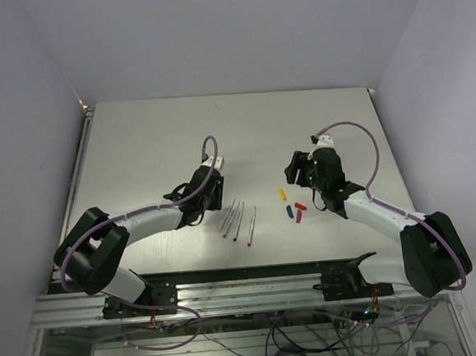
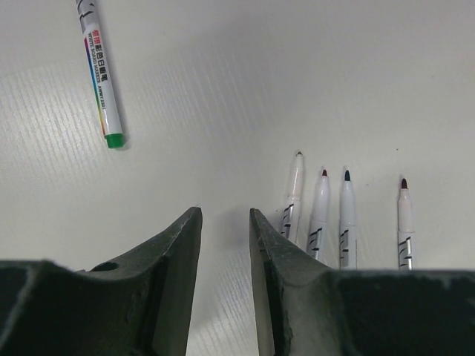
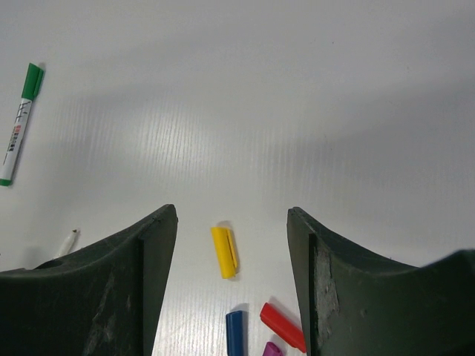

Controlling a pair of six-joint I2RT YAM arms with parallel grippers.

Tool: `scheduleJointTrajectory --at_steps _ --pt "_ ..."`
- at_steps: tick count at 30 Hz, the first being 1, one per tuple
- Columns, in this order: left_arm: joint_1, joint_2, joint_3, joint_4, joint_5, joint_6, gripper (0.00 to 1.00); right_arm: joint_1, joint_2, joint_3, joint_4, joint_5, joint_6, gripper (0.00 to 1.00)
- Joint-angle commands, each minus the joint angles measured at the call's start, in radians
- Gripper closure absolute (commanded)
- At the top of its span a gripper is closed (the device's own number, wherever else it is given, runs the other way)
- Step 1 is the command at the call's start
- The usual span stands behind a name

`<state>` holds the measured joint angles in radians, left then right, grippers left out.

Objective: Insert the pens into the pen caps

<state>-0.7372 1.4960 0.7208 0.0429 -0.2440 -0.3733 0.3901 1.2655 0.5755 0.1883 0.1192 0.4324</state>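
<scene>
Several uncapped grey-white pens [image 1: 238, 220] lie side by side near the table's front, just right of my left gripper [image 1: 212, 193]. In the left wrist view their tips [image 2: 324, 173] point away, to the right of the left gripper [image 2: 225, 215], whose jaws stand a little apart over bare table. A pen with a green cap on it [image 2: 100, 78] lies further off at the left. My right gripper [image 3: 231, 211] is open above the yellow cap [image 3: 225, 252], not touching it. The blue cap [image 3: 234, 332], red cap [image 3: 282, 326] and purple cap [image 3: 272, 348] lie nearer its wrist.
The white table [image 1: 153, 143] has a metal rail along its left edge [image 1: 79, 174]. In the top view the loose caps [image 1: 294, 208] lie between the row of pens and the right arm [image 1: 372, 209]. The green-capped pen [image 3: 18, 122] shows far left in the right wrist view.
</scene>
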Motion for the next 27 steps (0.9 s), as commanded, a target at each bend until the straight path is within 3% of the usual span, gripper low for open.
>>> scheduleJointTrajectory --at_steps 1,7,27 --pt "-0.011 0.017 0.017 0.034 0.013 0.017 0.58 0.0 0.011 -0.004 0.031 -0.019 0.001 0.39" --pt "-0.026 0.035 0.024 0.025 0.079 0.026 0.58 -0.001 0.011 -0.012 0.034 -0.02 0.002 0.39" --pt "-0.12 0.093 0.032 -0.039 0.041 0.011 0.55 0.0 0.012 -0.028 0.051 -0.032 0.013 0.39"
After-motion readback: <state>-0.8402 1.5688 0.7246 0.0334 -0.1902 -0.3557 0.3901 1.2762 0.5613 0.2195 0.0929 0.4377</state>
